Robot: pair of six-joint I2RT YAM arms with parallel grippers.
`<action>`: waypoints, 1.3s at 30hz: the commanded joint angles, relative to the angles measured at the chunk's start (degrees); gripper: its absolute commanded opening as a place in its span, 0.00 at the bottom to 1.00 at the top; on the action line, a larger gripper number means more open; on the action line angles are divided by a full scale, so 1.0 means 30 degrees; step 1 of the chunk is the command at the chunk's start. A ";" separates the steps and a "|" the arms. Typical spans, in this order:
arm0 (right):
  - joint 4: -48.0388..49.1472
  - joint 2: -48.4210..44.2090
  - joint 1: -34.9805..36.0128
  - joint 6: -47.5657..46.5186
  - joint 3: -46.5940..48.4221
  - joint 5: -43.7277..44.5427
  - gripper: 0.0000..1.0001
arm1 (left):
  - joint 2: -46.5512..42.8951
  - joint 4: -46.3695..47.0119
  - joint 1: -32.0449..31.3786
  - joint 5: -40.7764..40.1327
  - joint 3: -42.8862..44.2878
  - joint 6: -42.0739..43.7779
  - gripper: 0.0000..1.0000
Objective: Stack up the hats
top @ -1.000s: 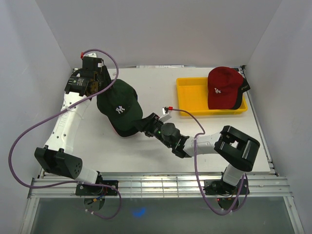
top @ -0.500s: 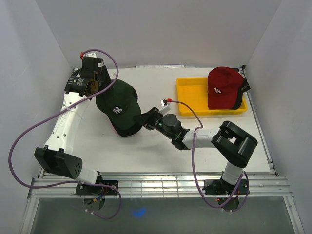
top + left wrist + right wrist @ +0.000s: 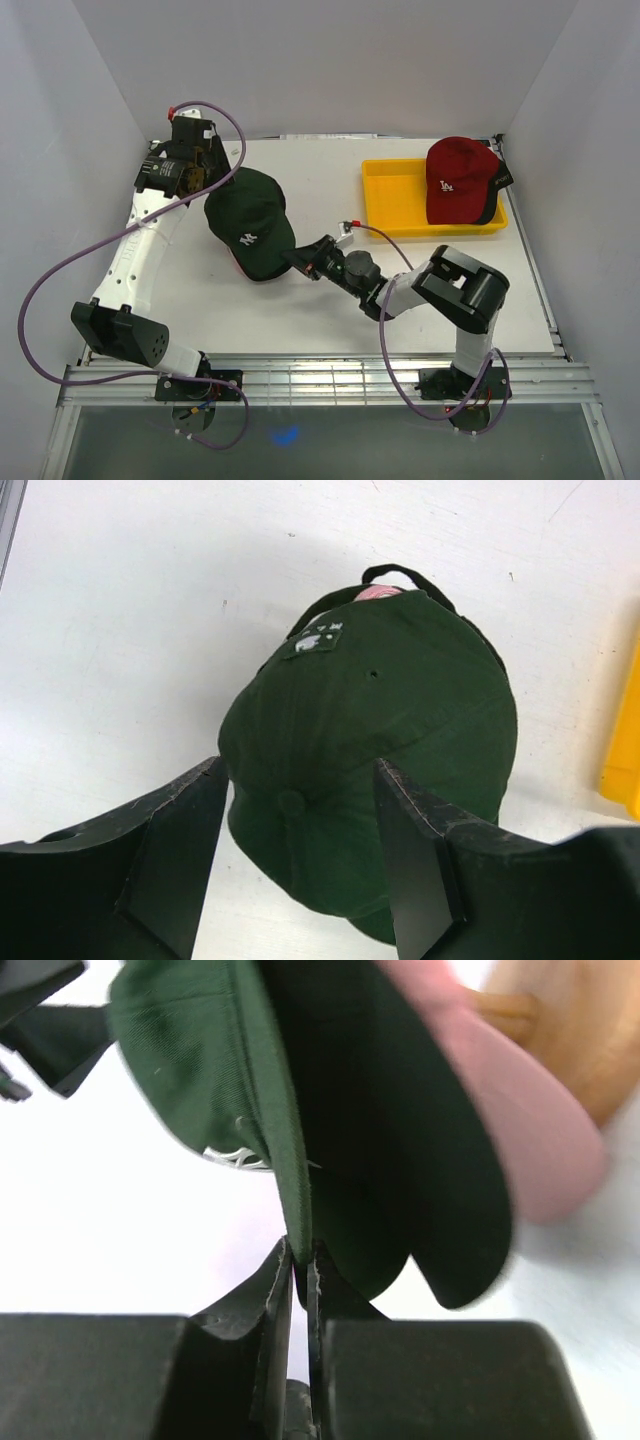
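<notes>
Green cap (image 3: 247,218) sits over the pink cap (image 3: 520,1130), left of the yellow tray (image 3: 390,200); right jaws have just clamped its brim, so it can be shifted. Left jaws gape wide above it.

You have matt woven cloth on the green cap (image 3: 370,730) and the pink brim (image 3: 520,1140), pale wood on the stand (image 3: 590,1030), smooth plastic on the yellow tray (image 3: 392,205).
</notes>
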 commanded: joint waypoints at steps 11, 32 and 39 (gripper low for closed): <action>0.2657 0.3000 -0.0703 0.4897 -0.1291 -0.1048 0.08 | -0.0390 -0.0192 -0.0306 -0.0899 -0.0127 0.0109 0.70; -0.4200 0.2971 -0.1639 0.5280 -0.0762 -0.4270 0.09 | -0.0918 -0.0192 -0.0365 -0.1222 -0.0947 -0.0124 0.70; -0.4990 0.2268 -0.2724 0.4403 -0.1875 -0.5178 0.08 | -0.1181 -0.0192 -0.0365 -0.1397 -0.1474 -0.0242 0.70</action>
